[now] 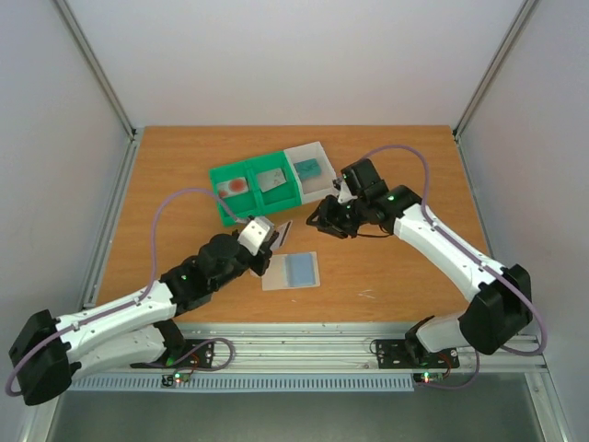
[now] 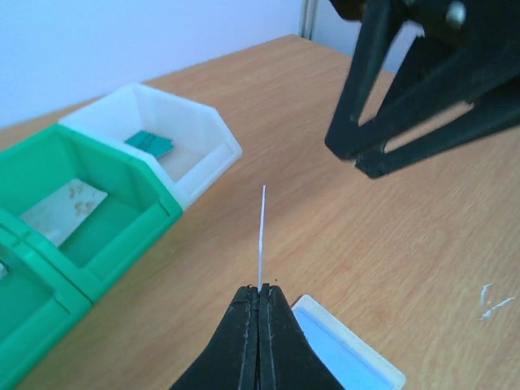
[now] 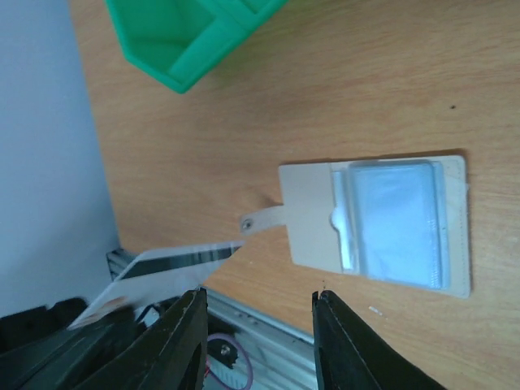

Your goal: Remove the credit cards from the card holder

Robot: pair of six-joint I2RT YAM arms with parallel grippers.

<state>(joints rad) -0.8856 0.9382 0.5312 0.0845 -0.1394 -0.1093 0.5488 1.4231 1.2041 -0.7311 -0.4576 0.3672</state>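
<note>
Status: extraction approx. three-quarters done, by my estimate. L jaws are pressed together on the striped card point(image 3: 166, 270), pinching it by one edge and holding it in the air above the surface point(image 1: 175, 166), between the green tray point(image 1: 267, 208) and the card holder point(image 3: 307, 219). In the L wrist view this card shows edge-on and upright. R jaws are spread w/ nothing between them. They hover near the held card, apart from it and not touching the holder, so I judge them free for the next pick. Cards already out, per top view: red-circle card point(image 1: 237, 185) in the L compartment of the green tray, grey card point(image 1: 271, 180) in its R compartment, teal card point(image 1: 308, 168) in the white tray point(image 1: 304, 149). The card holder lies flat on the surface, toward the near edge between the two arms, w/ its tab point(image 3: 264, 218) free and neither set of jaws on it. Its window is a blue see-through sleeve, w/ no card showing in it. I cannot tell whether any sit beneath it. Remaining, as I read it: set the striped card down in a tray.
</note>
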